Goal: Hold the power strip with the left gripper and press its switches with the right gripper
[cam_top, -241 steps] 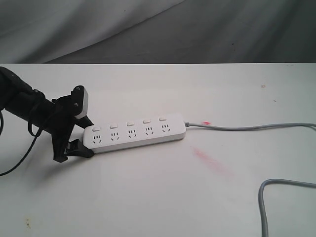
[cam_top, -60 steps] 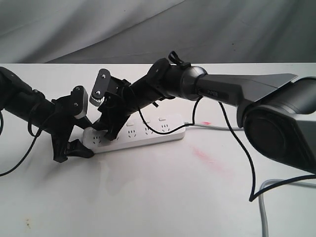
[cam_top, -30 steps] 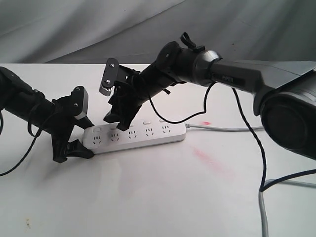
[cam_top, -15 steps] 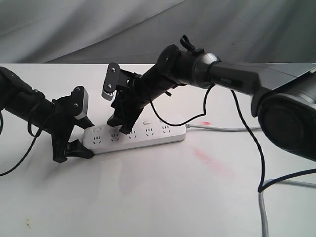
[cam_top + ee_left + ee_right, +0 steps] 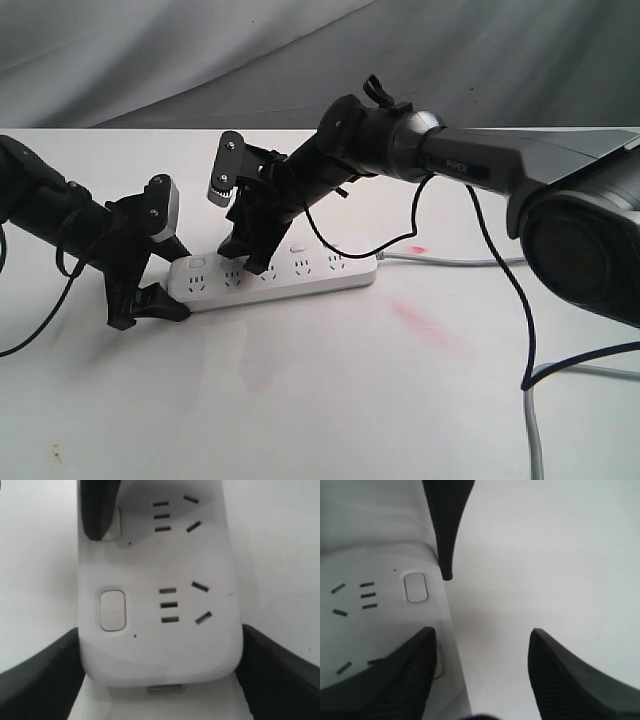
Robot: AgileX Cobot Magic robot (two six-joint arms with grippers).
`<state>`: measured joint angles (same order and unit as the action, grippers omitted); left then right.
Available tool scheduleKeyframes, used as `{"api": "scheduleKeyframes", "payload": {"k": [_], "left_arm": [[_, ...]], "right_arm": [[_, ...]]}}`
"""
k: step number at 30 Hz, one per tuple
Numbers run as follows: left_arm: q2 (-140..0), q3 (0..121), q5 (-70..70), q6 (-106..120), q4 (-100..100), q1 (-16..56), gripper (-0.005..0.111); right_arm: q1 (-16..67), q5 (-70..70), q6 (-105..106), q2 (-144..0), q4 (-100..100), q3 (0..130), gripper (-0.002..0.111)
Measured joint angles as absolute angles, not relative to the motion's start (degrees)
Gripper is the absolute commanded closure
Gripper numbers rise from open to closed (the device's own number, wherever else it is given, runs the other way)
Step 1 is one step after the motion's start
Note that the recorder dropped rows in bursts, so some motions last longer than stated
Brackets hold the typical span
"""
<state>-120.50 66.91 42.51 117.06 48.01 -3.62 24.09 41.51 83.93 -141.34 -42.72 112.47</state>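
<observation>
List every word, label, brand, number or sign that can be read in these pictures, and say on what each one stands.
No text can be read here.
Right arm: a small pale marking on its black link, too small and blurred to read.
Power strip: no print shows on its top in any view, only socket slots and plain switches.

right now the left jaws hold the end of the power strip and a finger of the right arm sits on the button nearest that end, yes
No. The finger sits on the second button from that end; the nearest button is bare, as the left wrist view shows. The rest holds.
</observation>
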Motion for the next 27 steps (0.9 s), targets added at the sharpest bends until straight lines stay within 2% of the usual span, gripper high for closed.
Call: {"api": "scheduleKeyframes", "payload": {"k": [27], "left_arm": [[-120.5, 66.9, 42.6, 116.9, 47.9, -3.6, 0.060]], "right_arm": [[24.0, 38.2, 87.4, -136.6, -45.2, 105.4, 0.056]]}}
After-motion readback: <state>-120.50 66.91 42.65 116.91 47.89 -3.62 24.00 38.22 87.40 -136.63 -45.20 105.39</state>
